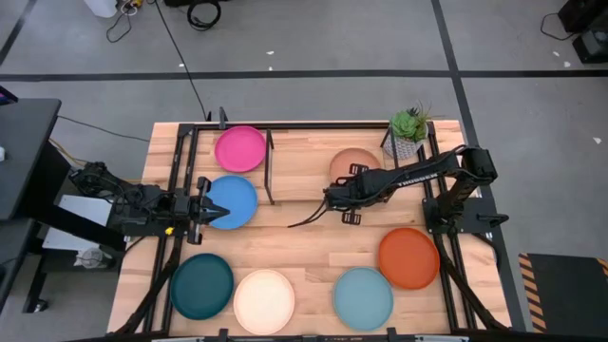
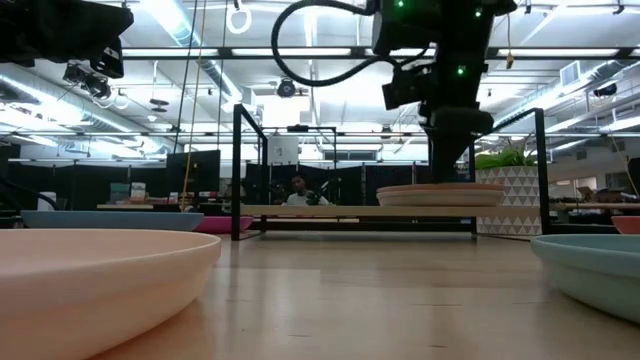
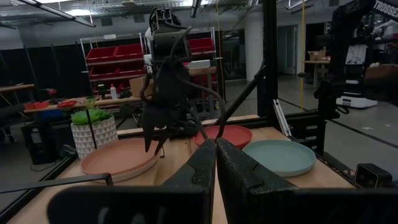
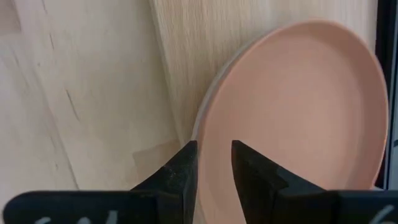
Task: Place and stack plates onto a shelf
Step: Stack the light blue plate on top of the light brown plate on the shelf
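So the right claw (image 4: 211,163) sits over the near rim of the peach plate (image 4: 298,106) on the shelf (image 1: 304,157), fingers parted a little with a gap between them, and we can't tell for sure if they touch the rim. From its wrist view a pale edge peeks out under the peach plate, probably another plate, but we can't make out which. The left claw (image 3: 215,163) is pressed together, empty, hanging by the blue plate (image 1: 233,201), with the pink plate (image 1: 239,148) just beyond. On the tabletop (image 1: 313,247) sit the orange (image 1: 408,257), light blue (image 1: 363,297), cream (image 1: 264,302) and dark teal (image 1: 201,286) plates. White lettering on the right arm looks like "TROSSEN", though part of it's hard to read.
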